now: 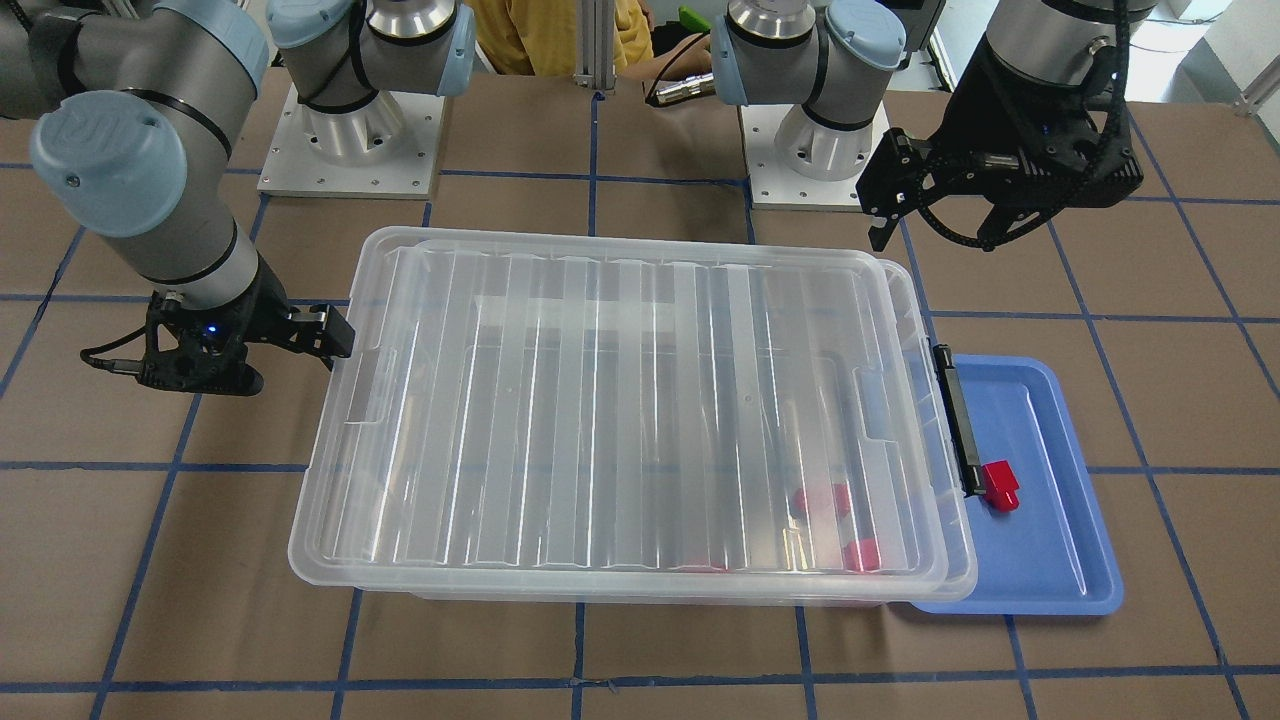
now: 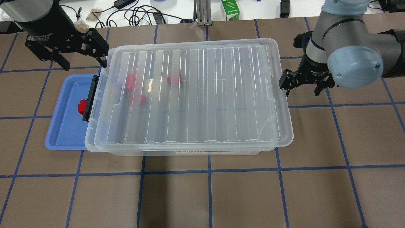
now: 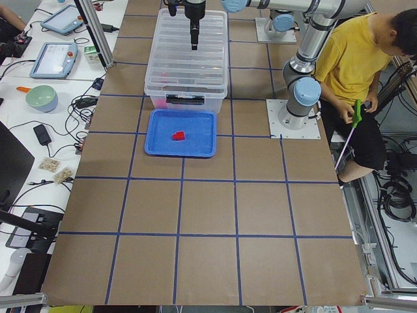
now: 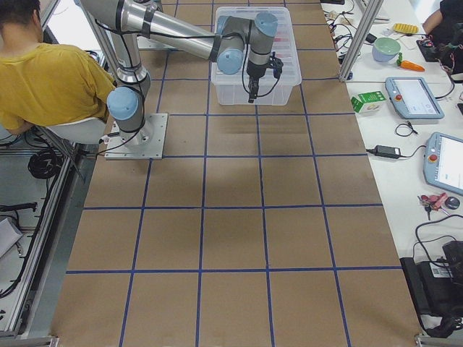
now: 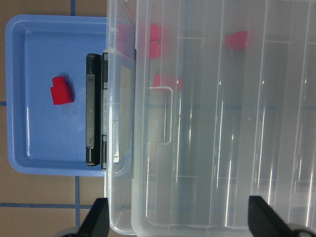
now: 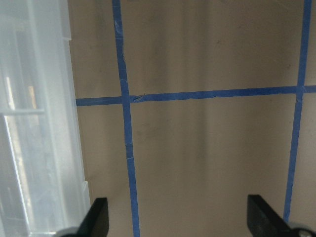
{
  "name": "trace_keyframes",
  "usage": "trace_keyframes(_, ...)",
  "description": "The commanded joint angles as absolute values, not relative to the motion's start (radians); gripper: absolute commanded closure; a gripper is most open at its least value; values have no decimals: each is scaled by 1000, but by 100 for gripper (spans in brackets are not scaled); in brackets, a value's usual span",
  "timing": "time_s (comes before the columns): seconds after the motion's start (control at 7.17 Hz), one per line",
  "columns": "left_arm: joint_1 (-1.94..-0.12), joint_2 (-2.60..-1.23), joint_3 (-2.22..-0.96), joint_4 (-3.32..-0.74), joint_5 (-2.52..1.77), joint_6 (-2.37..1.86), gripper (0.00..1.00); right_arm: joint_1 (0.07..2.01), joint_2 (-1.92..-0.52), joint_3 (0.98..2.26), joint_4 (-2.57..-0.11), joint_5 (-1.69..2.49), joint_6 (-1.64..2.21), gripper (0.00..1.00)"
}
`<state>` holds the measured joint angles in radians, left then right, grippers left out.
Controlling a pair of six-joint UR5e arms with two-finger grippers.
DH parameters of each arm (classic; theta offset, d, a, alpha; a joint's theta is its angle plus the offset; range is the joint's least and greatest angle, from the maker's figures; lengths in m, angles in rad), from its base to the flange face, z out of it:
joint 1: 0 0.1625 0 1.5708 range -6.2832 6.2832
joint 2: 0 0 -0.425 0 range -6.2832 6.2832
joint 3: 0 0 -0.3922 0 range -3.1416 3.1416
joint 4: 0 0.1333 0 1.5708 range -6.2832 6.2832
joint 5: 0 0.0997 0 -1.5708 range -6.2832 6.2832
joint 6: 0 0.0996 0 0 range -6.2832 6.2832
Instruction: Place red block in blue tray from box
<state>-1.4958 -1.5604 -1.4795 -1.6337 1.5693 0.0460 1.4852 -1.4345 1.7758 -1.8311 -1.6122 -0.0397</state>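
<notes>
**Box** (image 2: 190, 149): clear bin, centre of the overhead frame, on the desk (image 2: 221, 196). The ribbed lid (image 2: 196, 95) lies on top, slightly offset from the rim. A black latch (image 2: 90, 98) is on the short end at frame left (whether it is fastened cannot be told).

**Tray** (image 2: 63, 126): blue, at frame left, its near edge tucked under the box's latch end.

**Red block** (image 2: 82, 106): one, lying in the tray just beside the latch and apart from both arms. Three more red blocks (image 2: 130, 81) show blurred through the lid, at the latch end of the box.

**Left gripper** (image 2: 83, 61): upper left of the frame, above the tray's far end and close to the lid corner. The jaws are spread wide and hold nothing.

**Right gripper** (image 2: 302, 87): right of the box's other short end, over bare desk. The jaws are likewise wide and empty.

**Status (judged):** the block is in place and the lid is on, so the task looks complete or nearly so.

**Hazards (judged):**
- A low left-arm move could clip the lid corner and skew or lift the loose-looking lid.
- A nudge to the box from either end would drag on the tray beneath it.
- A swinging latch could knock the block, which lies right next to it.
</notes>
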Motion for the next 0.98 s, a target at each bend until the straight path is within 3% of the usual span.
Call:
trace_keyframes(0.0, -1497, -1560, -1482, -1634, 1569, 46, 0, 1486, -1445, 1737, -1830, -1611, -38, 0)
trace_keyframes(0.42, -1497, -1559, -1482, -1634, 1569, 46, 0, 1488, -1534, 1587, -1610, -1609, -40, 0)
trace_keyframes(0.84, -1497, -1559, -1483, -1634, 1569, 46, 0, 1489, -1651, 1595, -1540, -1523, -37, 0)
